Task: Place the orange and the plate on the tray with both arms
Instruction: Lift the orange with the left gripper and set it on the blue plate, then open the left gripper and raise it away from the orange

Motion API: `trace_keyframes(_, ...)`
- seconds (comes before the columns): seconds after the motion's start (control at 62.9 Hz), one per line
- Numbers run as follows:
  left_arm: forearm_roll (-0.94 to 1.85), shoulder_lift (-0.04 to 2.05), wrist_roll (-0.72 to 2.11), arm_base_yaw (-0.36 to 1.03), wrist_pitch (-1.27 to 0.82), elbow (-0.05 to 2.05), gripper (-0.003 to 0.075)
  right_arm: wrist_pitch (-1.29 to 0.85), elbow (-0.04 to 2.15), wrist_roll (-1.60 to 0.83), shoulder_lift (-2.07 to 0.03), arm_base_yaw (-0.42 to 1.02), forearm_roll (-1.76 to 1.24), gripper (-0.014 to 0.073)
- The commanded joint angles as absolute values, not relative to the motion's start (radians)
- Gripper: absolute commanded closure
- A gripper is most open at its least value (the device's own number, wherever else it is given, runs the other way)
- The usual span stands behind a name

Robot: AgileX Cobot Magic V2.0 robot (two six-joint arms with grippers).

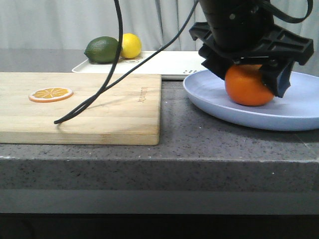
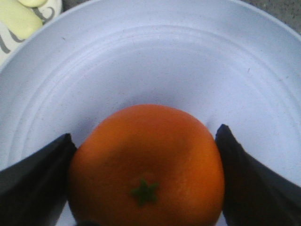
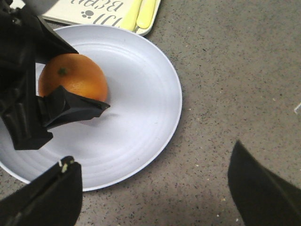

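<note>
The left claw (image 1: 251, 69) is reaching down over the plate (image 1: 299, 112) and closing around the orange (image 1: 247, 85), with one black finger (image 2: 33, 179) pressing against each side of the fruit. In the left wrist view the orange (image 2: 146, 165) is sitting with its green stem dot facing the camera, and the two fingers are touching its flanks, so the claw is gripping the orange. The fruit is resting on the pale lavender-blue plate (image 2: 150, 66), toward the side nearer the tray, and whether it is lifting off the surface cannot be told. The plate is lying flat on the grey speckled worktop (image 1: 164, 159), just to the right of the wooden cutting board (image 1: 99, 112), which is carrying a flat orange slice (image 1: 51, 94). Behind them the cream-white tray (image 1: 164, 64) is lying on the worktop with a green lime (image 1: 102, 50) and a yellow lemon (image 1: 131, 46) at its left end. In the right wrist view the right claw (image 3: 155, 193) is hovering above the worktop beside the plate (image 3: 141, 117), its two dark fingers (image 3: 47, 197) standing wide apart and holding nothing. A black cable (image 1: 107, 79) is hanging across the cutting board.
</note>
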State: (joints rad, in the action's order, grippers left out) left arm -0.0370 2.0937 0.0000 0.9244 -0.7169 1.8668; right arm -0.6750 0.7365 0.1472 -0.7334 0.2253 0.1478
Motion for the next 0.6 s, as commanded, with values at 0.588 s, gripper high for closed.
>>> trace_keyframes(0.588, -0.013, 1.851, -0.006, 0.888, -0.775, 1.941, 0.0061, -0.61, 0.77, 0.139, -0.737, 0.223, 0.17, -0.0041)
